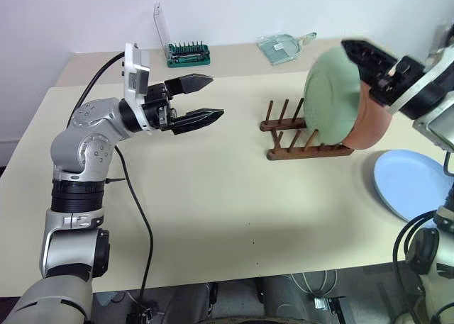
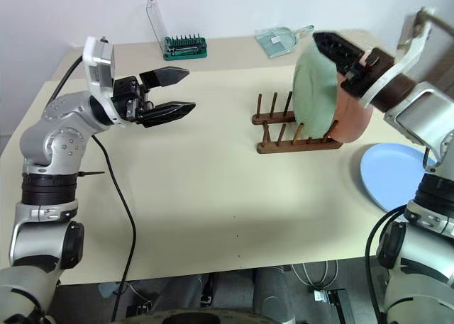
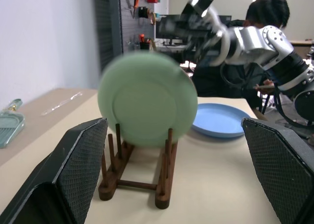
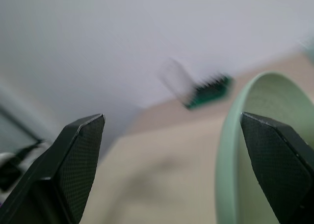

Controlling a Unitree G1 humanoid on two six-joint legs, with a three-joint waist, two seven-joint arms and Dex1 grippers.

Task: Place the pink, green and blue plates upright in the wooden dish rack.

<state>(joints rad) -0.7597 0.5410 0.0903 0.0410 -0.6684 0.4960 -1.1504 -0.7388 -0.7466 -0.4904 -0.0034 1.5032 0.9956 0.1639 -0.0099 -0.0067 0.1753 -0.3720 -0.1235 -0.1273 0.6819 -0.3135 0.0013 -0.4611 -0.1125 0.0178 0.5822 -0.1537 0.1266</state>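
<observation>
The pale green plate (image 1: 333,97) stands upright between the pegs of the dark wooden dish rack (image 1: 308,152). Close behind it, also on edge in the rack, is the salmon pink plate (image 1: 374,129). On the table to the right of the rack the light blue plate (image 1: 411,183) lies flat. My right gripper (image 1: 370,70) hovers open just above the top edges of the two standing plates, holding nothing; in its wrist view the green plate's rim (image 4: 230,150) runs beside one finger. Over the table well left of the rack, my left gripper (image 1: 216,95) is open and empty, pointing toward the rack.
A green screwdriver-bit holder (image 1: 188,52) with a raised clear lid sits at the table's back, and a pale green dustpan (image 1: 282,47) lies to the right of it. A black cable (image 1: 138,203) trails over the table's left part. A person (image 3: 265,18) sits beyond the right arm.
</observation>
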